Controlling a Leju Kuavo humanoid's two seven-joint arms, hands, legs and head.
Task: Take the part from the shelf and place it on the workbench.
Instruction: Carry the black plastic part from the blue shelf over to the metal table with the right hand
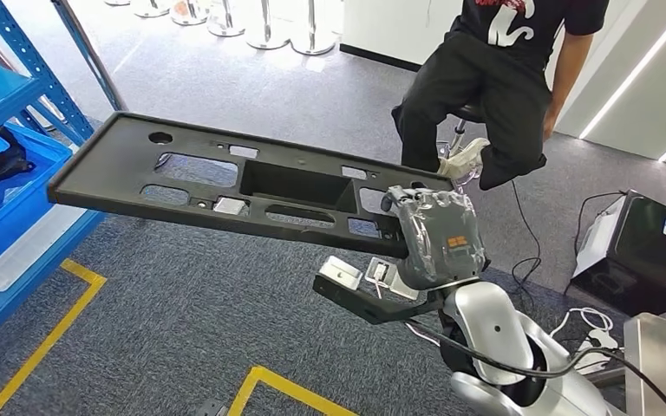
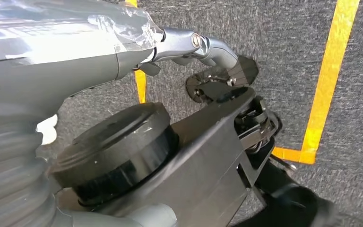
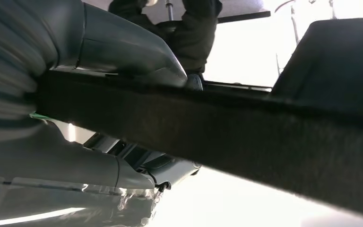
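- While a seated person (image 1: 494, 78) looks on, the right hand (image 1: 434, 234) grips the long black plastic panel (image 1: 225, 182) by one end, level above the carpet (image 1: 182, 321)
- Left hand (image 2: 75, 56) hangs over the floor, fingers curled, holding nothing

Silver rounded right arm (image 1: 486, 334) with black cables looped along it. Right robot hand (image 1: 434, 236) grey, wrapped in clear crinkled plastic, orange marking on its back. Grey ribbed cover at the left wrist (image 2: 9, 156), a round black ridged cap beside it, bright screw on a metal finger link (image 2: 196, 40).
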